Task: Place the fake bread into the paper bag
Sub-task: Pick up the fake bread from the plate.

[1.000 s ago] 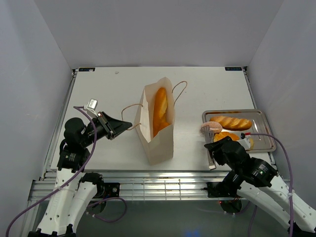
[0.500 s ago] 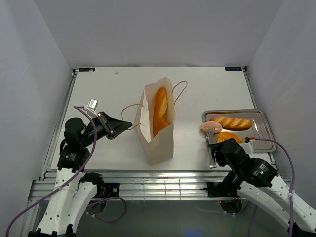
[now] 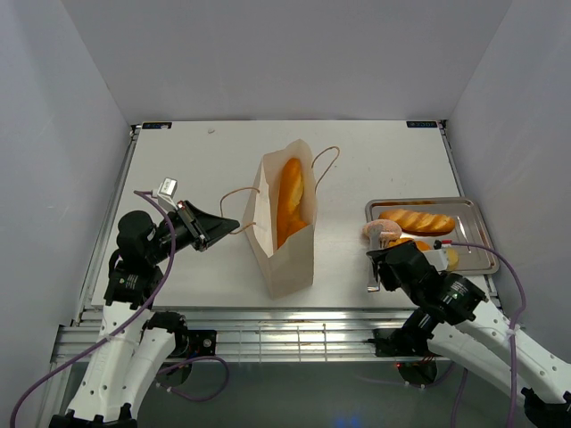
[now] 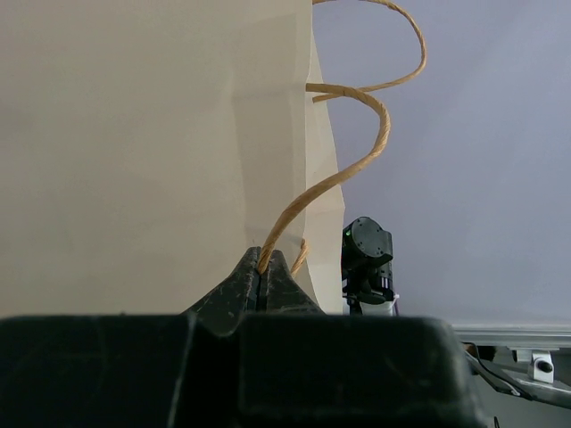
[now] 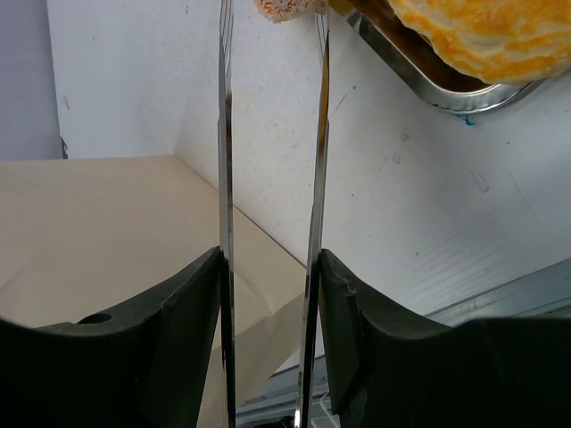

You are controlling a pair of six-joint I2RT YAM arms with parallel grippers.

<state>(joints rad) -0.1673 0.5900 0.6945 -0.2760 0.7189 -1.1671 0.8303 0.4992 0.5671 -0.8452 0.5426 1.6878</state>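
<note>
The tan paper bag [image 3: 285, 245] stands upright mid-table with a baguette [image 3: 288, 194] and another pastry inside. My left gripper [image 3: 230, 226] is shut on its left cord handle [image 4: 357, 152], pinching the cord at the tips [image 4: 264, 263] beside the bag wall [image 4: 134, 134]. My right gripper [image 5: 268, 267] is part open around long metal tongs [image 5: 225, 178]. The tong tips are open over a pinkish round bun [image 3: 382, 230] [image 5: 285, 7] at the tray's left edge. A ridged loaf [image 3: 417, 219] and an orange pastry [image 5: 482, 36] lie in the tray.
The shallow silver tray [image 3: 477, 245] sits at the right, its rim [image 5: 428, 85] close to the tongs. The bag's right handle [image 3: 326, 165] loops out toward the tray. Grey walls enclose the table on three sides.
The right arm has shifted a little to the left with the tongs, and the pink bun stays in about the same spot. The left arm has not moved.
</note>
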